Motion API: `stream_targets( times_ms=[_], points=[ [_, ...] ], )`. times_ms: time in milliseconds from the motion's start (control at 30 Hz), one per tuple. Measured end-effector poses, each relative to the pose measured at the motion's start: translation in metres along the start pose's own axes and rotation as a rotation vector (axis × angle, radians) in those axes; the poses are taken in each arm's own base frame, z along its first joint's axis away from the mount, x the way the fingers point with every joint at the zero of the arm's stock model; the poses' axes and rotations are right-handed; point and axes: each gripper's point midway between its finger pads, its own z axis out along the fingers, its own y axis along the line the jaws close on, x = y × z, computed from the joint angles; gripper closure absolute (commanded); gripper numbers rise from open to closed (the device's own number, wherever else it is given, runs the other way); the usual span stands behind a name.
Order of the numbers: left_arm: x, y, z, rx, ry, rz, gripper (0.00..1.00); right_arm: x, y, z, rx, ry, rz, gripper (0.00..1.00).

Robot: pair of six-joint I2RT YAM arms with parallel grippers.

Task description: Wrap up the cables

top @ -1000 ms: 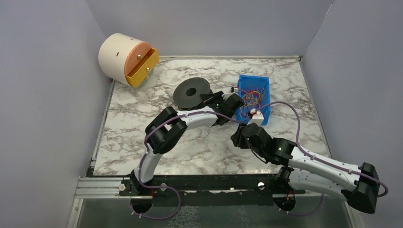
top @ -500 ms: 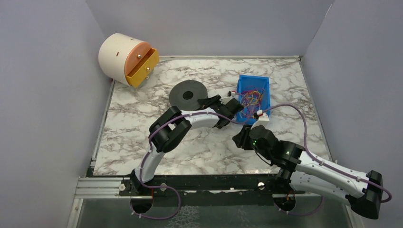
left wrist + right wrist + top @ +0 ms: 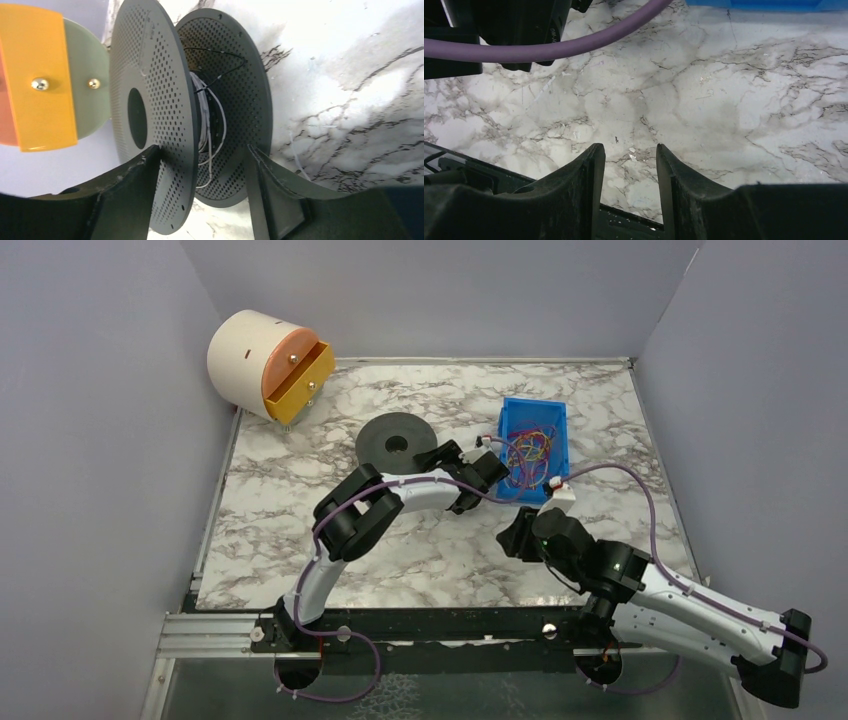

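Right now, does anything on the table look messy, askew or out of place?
The wire on the black spool is loosely wound, with loops sagging off the hub. The blue bin holds a tangled heap of colored wires. Nothing appears spilled.

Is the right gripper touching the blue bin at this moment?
Apart. The top external view shows the right gripper short of the blue bin, with bare marble table between them.

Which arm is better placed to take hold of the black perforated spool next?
Left. The left gripper is open with its fingers astride the black perforated spool; the right gripper is over bare marble.
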Motion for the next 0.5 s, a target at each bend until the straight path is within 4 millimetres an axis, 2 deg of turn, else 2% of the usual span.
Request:
stream_targets(
  times_ms=[167,333,500],
  points=[
    [-0.001,-0.005,-0.004,0.047,-0.011,-0.052,0.27,0.004,-0.006,-0.002,0.019,0.016,-0.005,0.51],
    [-0.001,-0.009,-0.013,0.094,-0.023,-0.096,0.25,0.006,-0.012,-0.005,0.044,0.028,-0.016,0.51],
    [-0.004,-0.009,-0.026,0.158,-0.044,-0.149,0.24,-0.002,-0.014,-0.013,0.057,0.013,-0.019,0.51]
  ],
)
